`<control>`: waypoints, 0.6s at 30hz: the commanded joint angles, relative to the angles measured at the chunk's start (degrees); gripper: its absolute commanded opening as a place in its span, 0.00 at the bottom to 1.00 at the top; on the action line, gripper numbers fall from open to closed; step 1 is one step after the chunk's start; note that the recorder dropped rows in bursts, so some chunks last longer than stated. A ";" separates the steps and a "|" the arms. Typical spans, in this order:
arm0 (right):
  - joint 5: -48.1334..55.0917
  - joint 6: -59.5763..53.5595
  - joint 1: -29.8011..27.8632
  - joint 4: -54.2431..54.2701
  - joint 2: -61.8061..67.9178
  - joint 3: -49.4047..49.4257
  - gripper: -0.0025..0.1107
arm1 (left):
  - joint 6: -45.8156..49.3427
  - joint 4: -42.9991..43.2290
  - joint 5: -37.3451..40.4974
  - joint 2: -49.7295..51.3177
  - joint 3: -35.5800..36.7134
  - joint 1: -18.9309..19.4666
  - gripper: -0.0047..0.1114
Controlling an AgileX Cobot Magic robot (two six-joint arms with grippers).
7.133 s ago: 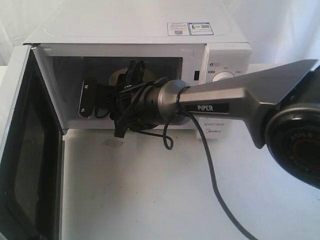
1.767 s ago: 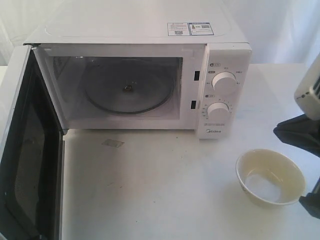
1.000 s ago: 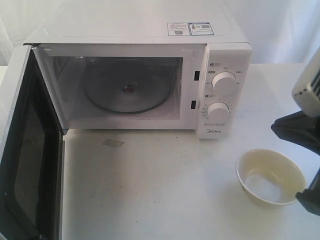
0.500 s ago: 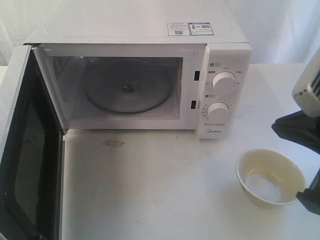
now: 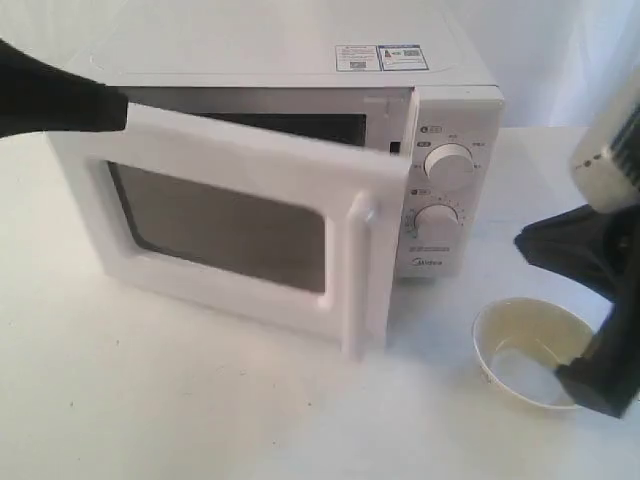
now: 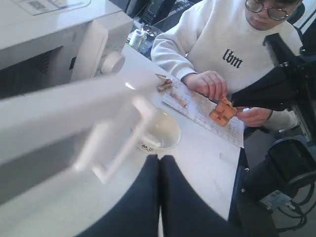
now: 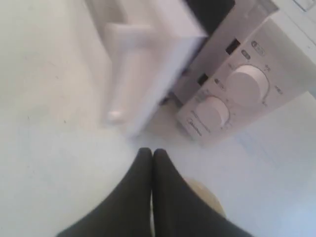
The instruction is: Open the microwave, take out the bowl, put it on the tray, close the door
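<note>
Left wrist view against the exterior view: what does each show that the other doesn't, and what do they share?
Only the left wrist view: a person in a white sweatshirt handling an orange object over a printed sheet. Only the exterior view: the Midea logo and the dark window of the door, seen at an angle. Both: the bowl beside the microwave, the half-closed door's bar handle, and a knob.

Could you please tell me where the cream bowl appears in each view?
Exterior view: small round cream-coloured bowl, lower right, partly behind the dark right arm.
Left wrist view: beyond the white door handle.
Right wrist view: cream sliver beside the right gripper.
Shared landmark: the microwave's round white knobs.
</note>
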 commanded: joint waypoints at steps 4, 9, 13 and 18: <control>-25.57 -1.96 -0.04 5.28 14.15 1.36 0.02 | -1.40 8.50 5.33 0.05 -0.17 0.04 0.04; -29.39 -2.19 -0.04 5.28 21.68 -2.44 0.02 | -2.42 11.56 5.41 0.05 -0.17 0.04 0.04; -34.18 -2.19 -0.04 5.28 25.41 -4.67 0.02 | -5.96 13.99 5.41 0.05 -0.17 0.04 0.04; -36.25 -2.65 -0.04 5.18 31.32 -8.62 0.02 | -10.25 19.51 5.41 -0.84 -0.17 0.04 0.04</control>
